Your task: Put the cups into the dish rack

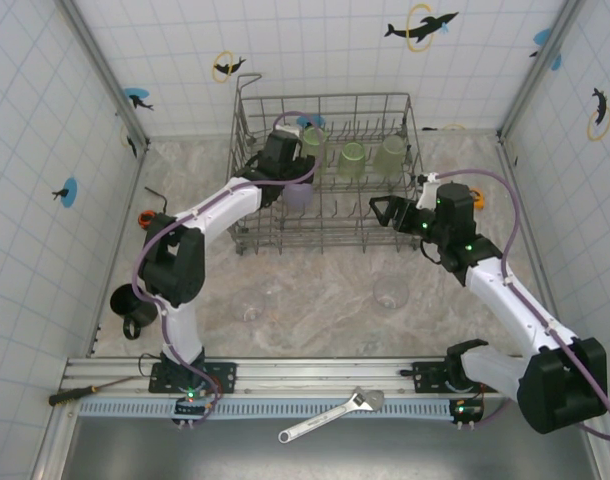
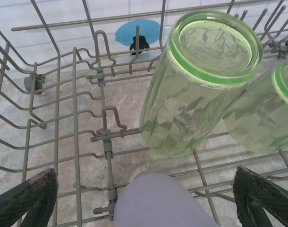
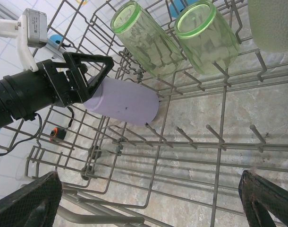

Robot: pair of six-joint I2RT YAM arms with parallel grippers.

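While the left gripper hung inside the large rectangular grey wire dish rack with its fingers spread wide, the opaque lavender tumbler lay tilted on the rack wires between them, a gap showing at each pad. Just beyond that gripper, two translucent light green ribbed tumblers leaned bottoms-up against the tines. The right gripper sat jaws apart and empty, facing the rack's right side, with a clear colourless tumbler on the table behind it.

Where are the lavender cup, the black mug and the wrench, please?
lavender cup [image 3: 125,101], right wrist view, side wall
black mug [image 1: 128,300], top external view, dark body
wrench [image 1: 320,422], top external view, mid handle
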